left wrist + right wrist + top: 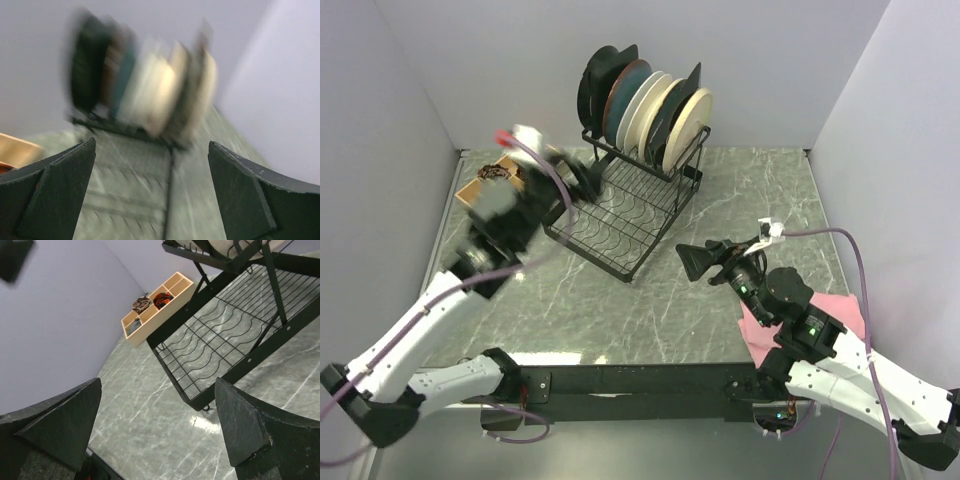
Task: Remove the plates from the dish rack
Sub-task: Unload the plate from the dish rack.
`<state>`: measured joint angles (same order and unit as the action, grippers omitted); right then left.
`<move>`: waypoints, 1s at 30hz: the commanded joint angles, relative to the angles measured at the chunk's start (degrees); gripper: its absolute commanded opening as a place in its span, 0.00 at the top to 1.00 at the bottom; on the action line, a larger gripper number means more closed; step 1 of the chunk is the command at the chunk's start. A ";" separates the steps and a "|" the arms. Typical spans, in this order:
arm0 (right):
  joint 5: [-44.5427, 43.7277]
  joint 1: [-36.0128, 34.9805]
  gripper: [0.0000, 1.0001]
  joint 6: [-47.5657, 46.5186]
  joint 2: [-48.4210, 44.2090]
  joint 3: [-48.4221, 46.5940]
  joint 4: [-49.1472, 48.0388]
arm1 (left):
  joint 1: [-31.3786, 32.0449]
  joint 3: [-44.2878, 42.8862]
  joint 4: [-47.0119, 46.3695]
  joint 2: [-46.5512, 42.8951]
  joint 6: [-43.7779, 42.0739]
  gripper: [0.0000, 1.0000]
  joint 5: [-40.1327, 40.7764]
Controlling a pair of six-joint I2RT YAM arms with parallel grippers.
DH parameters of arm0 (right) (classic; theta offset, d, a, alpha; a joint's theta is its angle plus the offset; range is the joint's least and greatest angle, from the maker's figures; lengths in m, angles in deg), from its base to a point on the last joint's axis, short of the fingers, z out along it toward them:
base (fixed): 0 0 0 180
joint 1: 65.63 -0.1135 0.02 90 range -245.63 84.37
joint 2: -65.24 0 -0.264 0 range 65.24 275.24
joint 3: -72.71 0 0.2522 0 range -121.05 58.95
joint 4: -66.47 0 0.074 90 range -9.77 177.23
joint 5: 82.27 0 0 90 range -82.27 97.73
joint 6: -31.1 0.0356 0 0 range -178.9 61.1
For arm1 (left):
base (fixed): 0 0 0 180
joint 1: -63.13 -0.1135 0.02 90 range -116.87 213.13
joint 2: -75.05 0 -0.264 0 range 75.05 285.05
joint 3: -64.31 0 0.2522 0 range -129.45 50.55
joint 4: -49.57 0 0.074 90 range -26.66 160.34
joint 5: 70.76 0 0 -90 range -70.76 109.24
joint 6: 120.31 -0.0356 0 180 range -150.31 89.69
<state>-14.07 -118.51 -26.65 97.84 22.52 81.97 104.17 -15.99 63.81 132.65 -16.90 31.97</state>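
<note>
Several plates [645, 105] stand on edge in the upright upper frame of the black wire dish rack [620, 215] at the back middle of the table. My left gripper [585, 185] hovers over the rack's left side, open and empty. In the blurred left wrist view the plates [145, 85] lie ahead, beyond the open gripper [151, 150], with the rack's flat grid [130, 185] below. My right gripper [698, 260] hangs open and empty just right of the rack's near corner. Its wrist view shows the open gripper [159, 385] above the bare table, with the rack's grid [225, 340] ahead.
A wooden compartment tray [495, 180] with small items sits left of the rack, also seen in the right wrist view as the tray [157, 307]. A pink folded cloth [840, 315] lies under the right arm. Walls close in the table on three sides.
</note>
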 commanded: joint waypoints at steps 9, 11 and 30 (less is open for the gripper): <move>-5.27 -0.12 0.00 0.53 -4.92 2.50 -2.19 | -35.56 -21.79 -6.34 22.10 13.82 0.11 -37.32; -4.74 -0.12 0.00 1.15 -4.91 1.80 -2.18 | -37.77 -21.35 -12.12 24.83 17.77 0.12 -42.50; 3.08 -0.12 0.04 -2.72 -0.52 2.15 -6.04 | -40.95 -30.39 -21.92 45.22 12.44 0.40 -63.96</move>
<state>-12.02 -118.51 -28.01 96.11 27.02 78.10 63.29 -41.15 46.47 176.17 -1.10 -24.64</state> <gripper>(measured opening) 0.962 0.617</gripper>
